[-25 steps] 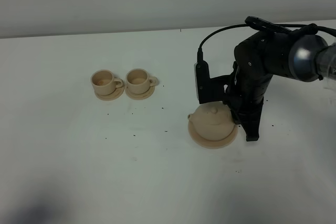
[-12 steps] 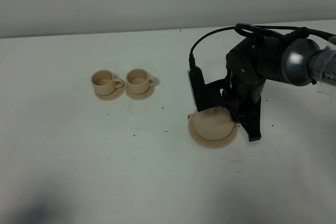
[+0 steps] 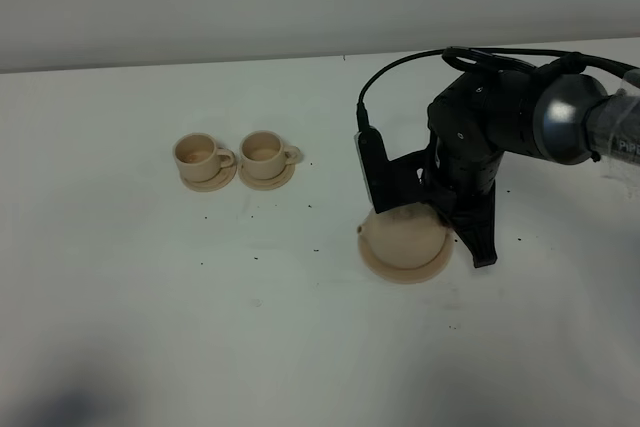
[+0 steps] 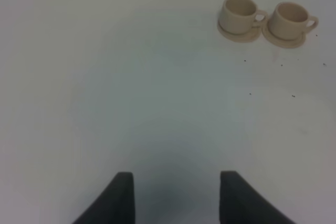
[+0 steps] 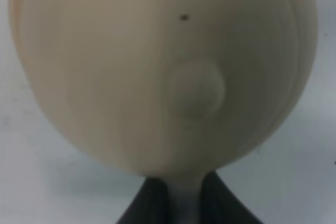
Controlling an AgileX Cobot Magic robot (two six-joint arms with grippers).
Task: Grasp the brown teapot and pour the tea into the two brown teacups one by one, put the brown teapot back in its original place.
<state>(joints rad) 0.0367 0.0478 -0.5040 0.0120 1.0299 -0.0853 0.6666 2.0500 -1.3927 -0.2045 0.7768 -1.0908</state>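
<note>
The brown teapot (image 3: 400,237) sits on its round tan plate (image 3: 405,269), right of the table's middle. My right gripper (image 3: 452,232) reaches down at the pot's right side, and the wrist covers the lid. In the right wrist view the teapot (image 5: 157,66) fills the frame, and the right gripper (image 5: 184,205) is shut on the thin loop handle (image 5: 184,195). The two brown teacups (image 3: 200,155) (image 3: 265,151) stand on saucers at the left, side by side. The left wrist view shows them too (image 4: 239,11) (image 4: 289,18), far beyond my open, empty left gripper (image 4: 178,198).
Small dark specks are scattered on the white table (image 3: 150,297) around the cups and the plate. A black cable (image 3: 400,67) arches above the right arm. The table's back edge meets a grey wall.
The right arm shifted a little left and lower over the teapot, hiding the lid. Its fingers closed onto the handle. Cups and left gripper stayed put.
</note>
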